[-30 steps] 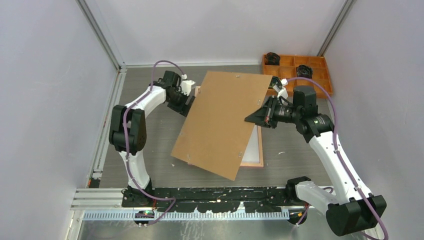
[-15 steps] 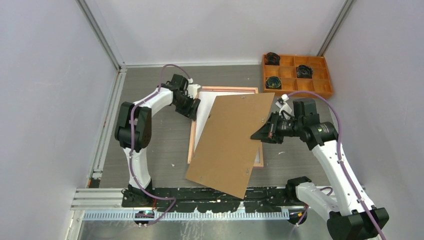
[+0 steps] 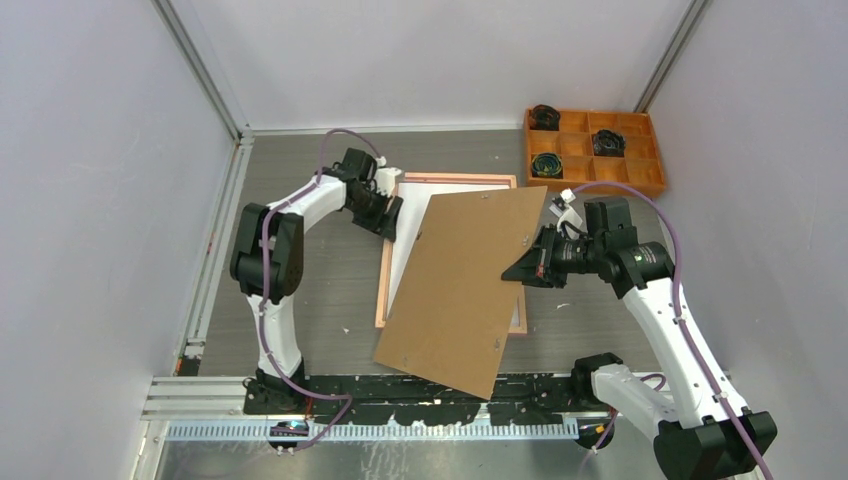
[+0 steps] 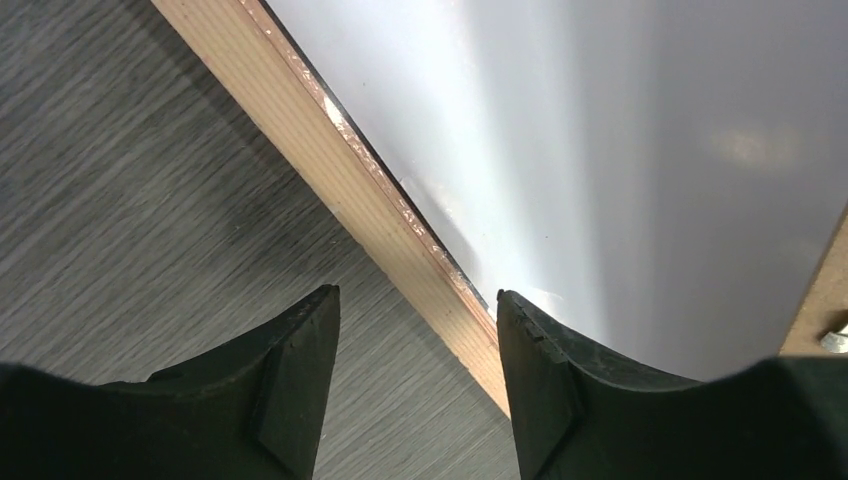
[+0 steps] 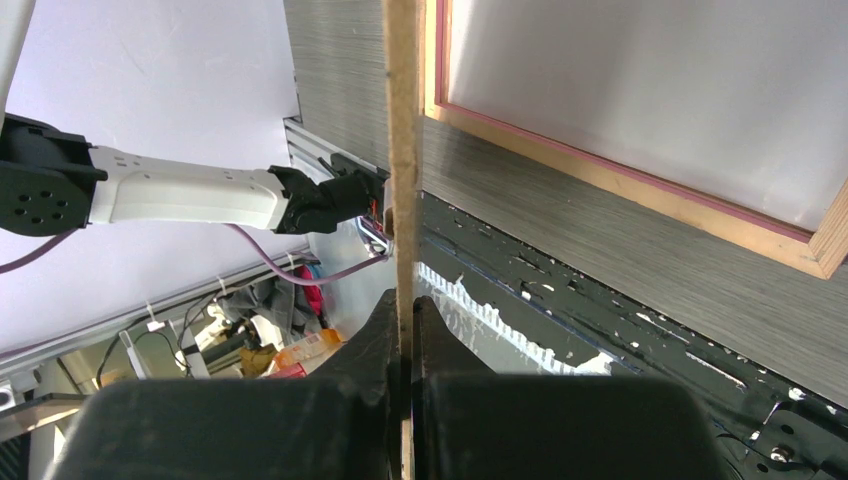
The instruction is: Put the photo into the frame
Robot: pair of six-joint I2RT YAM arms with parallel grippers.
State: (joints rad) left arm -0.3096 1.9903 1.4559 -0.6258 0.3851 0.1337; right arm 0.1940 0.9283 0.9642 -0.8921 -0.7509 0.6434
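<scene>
Frame (image 3: 455, 179) lies flat, tan side up, at the centre of the counter (image 3: 320, 290). A pale sheet (image 3: 412, 250) fills its opening.

Left claw (image 4: 418, 300): jaws apart, straddling the frame's rail near its 10 o'clock corner.

Right claw (image 5: 405, 305): clamped on the 3 o'clock edge of the brown backing board (image 3: 465, 285), which is tilted over the frame's 3-to-6 o'clock portion.

Pinches the brown board (image 5: 403, 150) edge-on between 2 fingers of the right gripper (image 5: 405, 325); shows the frame (image 5: 620, 182) flat on the table (image 5: 650, 262) beyond.
</scene>
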